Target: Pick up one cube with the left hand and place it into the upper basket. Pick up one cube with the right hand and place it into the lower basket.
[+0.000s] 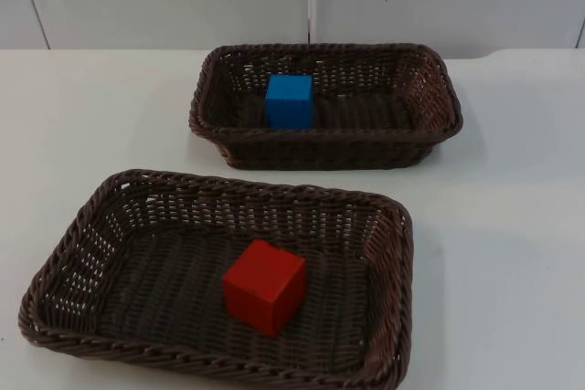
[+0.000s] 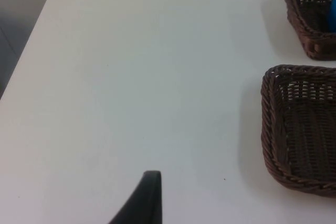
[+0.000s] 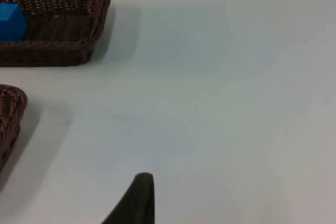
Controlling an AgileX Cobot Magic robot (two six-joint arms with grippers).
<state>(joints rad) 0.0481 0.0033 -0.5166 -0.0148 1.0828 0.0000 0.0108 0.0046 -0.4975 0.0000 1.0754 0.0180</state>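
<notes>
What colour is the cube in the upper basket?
Blue. The cube sits in the upper basket, clearest in the top view.

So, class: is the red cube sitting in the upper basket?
No, the red cube lies in the lower basket; the upper basket holds the blue cube.

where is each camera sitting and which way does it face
Top view: fixed above, looking down and forward at the upper basket holding the blue cube and the lower basket holding the red cube.
Left wrist view: over bare table; one black fingertip.
Right wrist view: likewise, fingertip.
All three share both baskets.
</notes>
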